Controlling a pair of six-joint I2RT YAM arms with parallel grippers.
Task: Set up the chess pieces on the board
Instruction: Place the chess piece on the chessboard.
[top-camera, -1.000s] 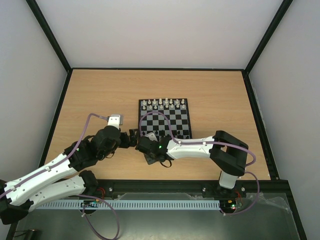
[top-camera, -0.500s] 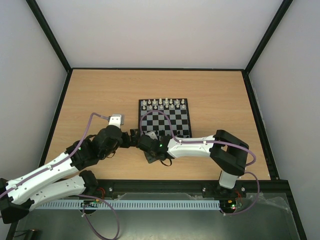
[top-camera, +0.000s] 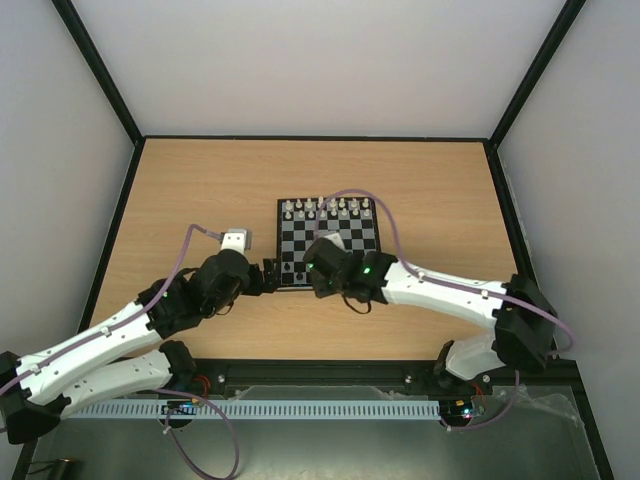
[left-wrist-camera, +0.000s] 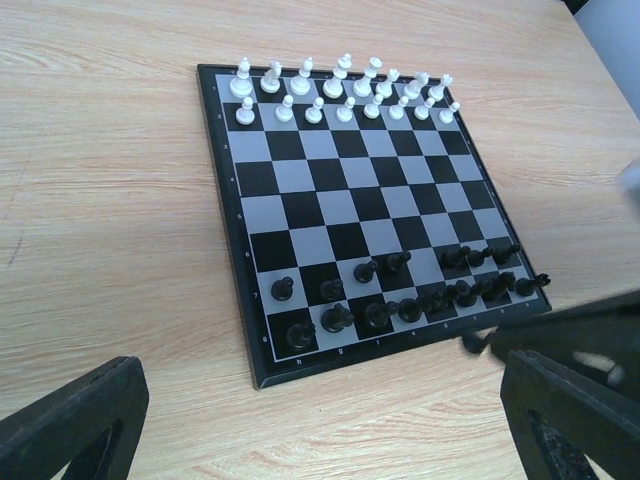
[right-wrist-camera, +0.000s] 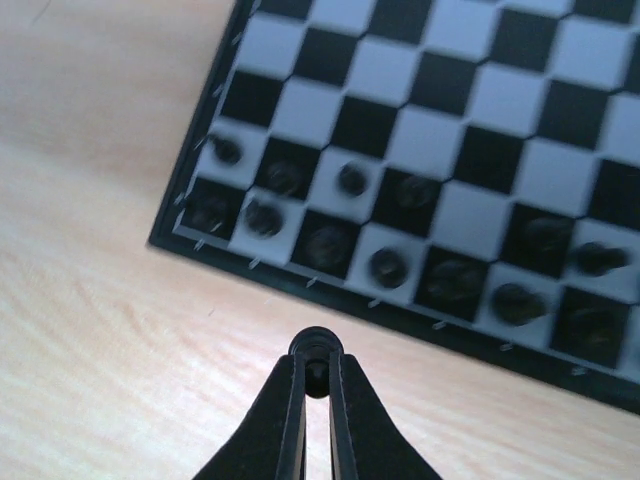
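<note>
The board lies mid-table, with white pieces lined along its far edge. In the left wrist view, black chess pieces crowd the board's two near rows, some bunched together at the right. My right gripper is shut on one black chess piece and holds it above the wood just off the board's near edge. That gripper sits over the board's near left part in the top view. My left gripper is open and holds nothing, well above the table beside the board's left edge.
White pieces fill the two far rows. The right arm shows blurred at the board's near right corner in the left wrist view. Bare wood surrounds the board, and black frame rails edge the table.
The right gripper has shut on a black piece and risen toward the board's near edge, its elbow swinging out to the right. The left arm has barely shifted.
</note>
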